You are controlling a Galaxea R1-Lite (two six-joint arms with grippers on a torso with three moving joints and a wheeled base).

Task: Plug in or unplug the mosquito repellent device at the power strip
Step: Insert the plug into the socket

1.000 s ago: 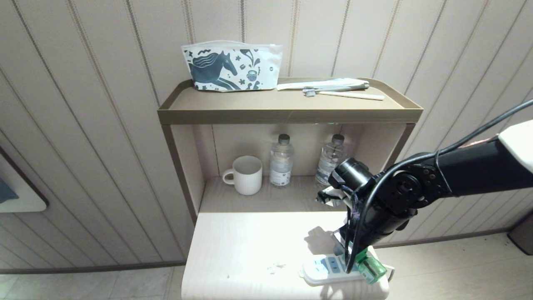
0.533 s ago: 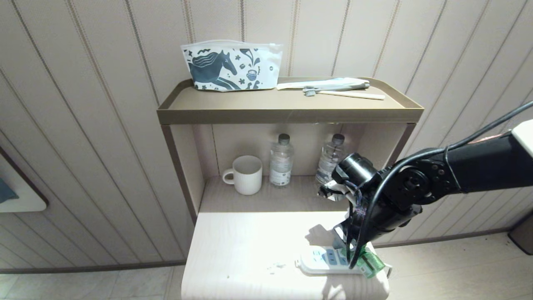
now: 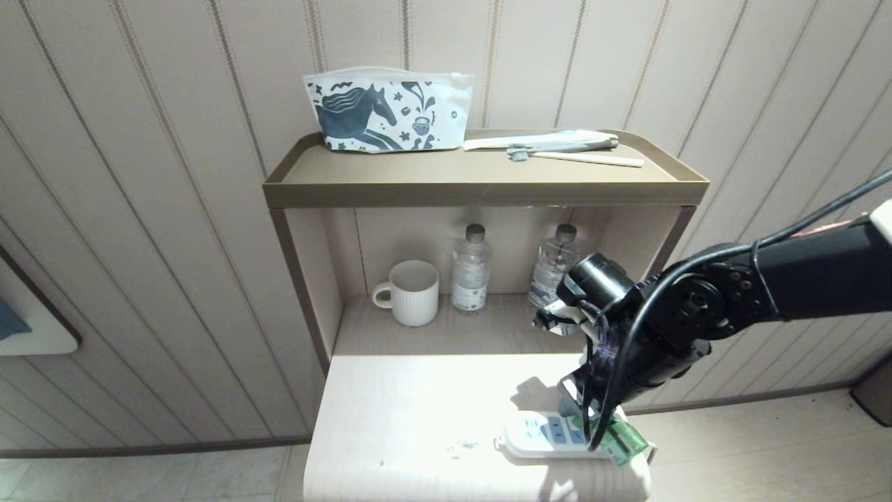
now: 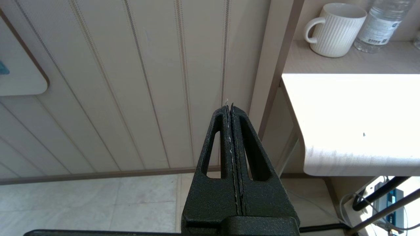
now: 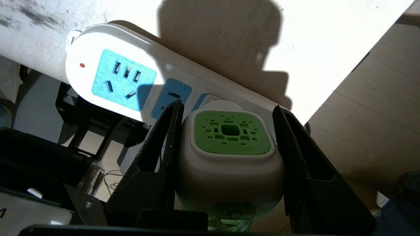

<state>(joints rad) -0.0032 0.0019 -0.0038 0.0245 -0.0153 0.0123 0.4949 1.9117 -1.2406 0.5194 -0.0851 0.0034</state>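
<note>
- The worktop (image 3: 418, 411) carries the power strip (image 3: 540, 439) near its front right corner; the strip's long axis runs roughly left to right in the head view, sockets facing up.
- The power strip looks light and rigid, so I judge it may slide or lift when the device is pushed or pulled.
- The right end effector (image 5: 226, 137) reaches down over the strip's right end, its fingers (image 5: 164, 144) bracketing the white head of the mosquito repellent device (image 5: 229, 147) (whether both pads press it, I cannot tell).
- The device sits at the strip's right end, its green bottle (image 3: 625, 444) pointing right, off the strip's end.
- The device is small, light, hard plastic, likely slick; the flat sides of the head are the sound hold, not the bottle.
- The left end effector (image 4: 231, 111) is parked beside the worktop, fingers pressed together, empty.
</note>
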